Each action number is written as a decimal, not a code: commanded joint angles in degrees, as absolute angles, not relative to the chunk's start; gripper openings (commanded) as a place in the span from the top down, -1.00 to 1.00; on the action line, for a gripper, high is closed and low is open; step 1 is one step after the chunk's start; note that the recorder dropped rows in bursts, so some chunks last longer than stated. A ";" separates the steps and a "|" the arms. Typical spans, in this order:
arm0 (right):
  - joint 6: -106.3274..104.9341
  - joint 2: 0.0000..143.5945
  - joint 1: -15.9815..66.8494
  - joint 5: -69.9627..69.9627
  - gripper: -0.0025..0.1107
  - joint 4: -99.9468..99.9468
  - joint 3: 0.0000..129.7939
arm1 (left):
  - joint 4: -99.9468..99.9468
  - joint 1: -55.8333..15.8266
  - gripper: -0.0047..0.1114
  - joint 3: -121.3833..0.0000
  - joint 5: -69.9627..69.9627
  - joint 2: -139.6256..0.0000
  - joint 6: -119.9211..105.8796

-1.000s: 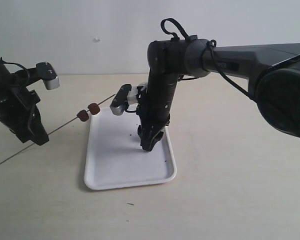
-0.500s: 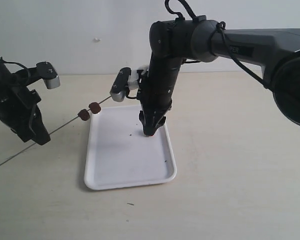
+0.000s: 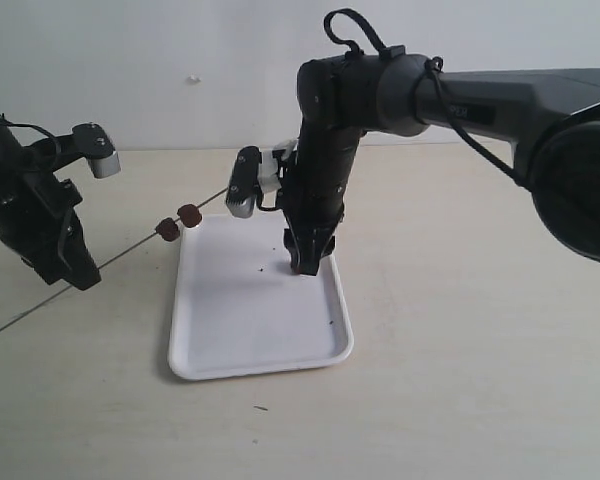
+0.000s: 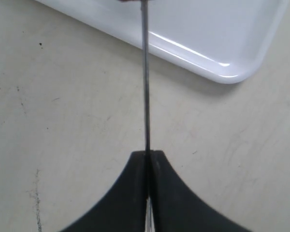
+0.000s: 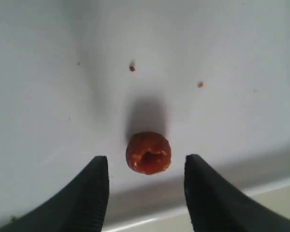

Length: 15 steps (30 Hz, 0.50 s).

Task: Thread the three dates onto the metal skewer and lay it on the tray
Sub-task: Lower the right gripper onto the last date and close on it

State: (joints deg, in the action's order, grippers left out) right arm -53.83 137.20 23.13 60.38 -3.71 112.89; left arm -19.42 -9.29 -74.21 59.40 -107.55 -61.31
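Observation:
My left gripper (image 3: 78, 276) is shut on the metal skewer (image 3: 130, 250), which slants up toward the tray's far left corner. Two dates (image 3: 166, 230) (image 3: 189, 215) sit threaded on it, side by side near that corner. In the left wrist view the thin skewer (image 4: 146, 96) runs out from the closed gripper (image 4: 148, 153) toward the white tray (image 4: 208, 29). My right gripper (image 3: 305, 262) points down over the tray (image 3: 240, 320) near its far right side. In the right wrist view a third date (image 5: 148, 153) lies on the tray (image 5: 208, 48) between the open gripper's (image 5: 146, 159) tips, untouched.
The tray lies on a pale tabletop (image 3: 460, 380) with a white wall behind. Small dark and reddish specks (image 5: 132, 68) dot the tray floor. The tray's raised rim (image 5: 261, 169) runs just beside the loose date.
My right gripper has shifted toward the tray's far side and its wrist has turned. The left arm, skewer and two threaded dates have stayed still.

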 commanded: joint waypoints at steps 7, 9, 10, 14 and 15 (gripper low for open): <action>-53.76 139.33 22.88 57.13 0.12 -4.56 112.93 | -19.89 -9.13 0.92 -74.02 59.50 -107.30 -61.04; -53.76 139.43 22.88 56.51 0.12 -5.22 112.93 | -19.89 -9.13 0.92 -74.02 59.50 -107.30 -61.04; -53.76 139.37 22.88 56.24 0.12 -5.37 112.93 | -19.89 -9.13 0.92 -74.02 59.50 -107.30 -61.04; -53.76 139.47 22.88 56.12 0.12 -5.48 112.93 | -19.89 -9.13 0.92 -74.02 59.50 -107.30 -61.04; -53.76 139.61 22.88 56.12 0.12 -5.36 112.93 | -19.89 -9.13 0.92 -74.02 59.50 -107.30 -61.04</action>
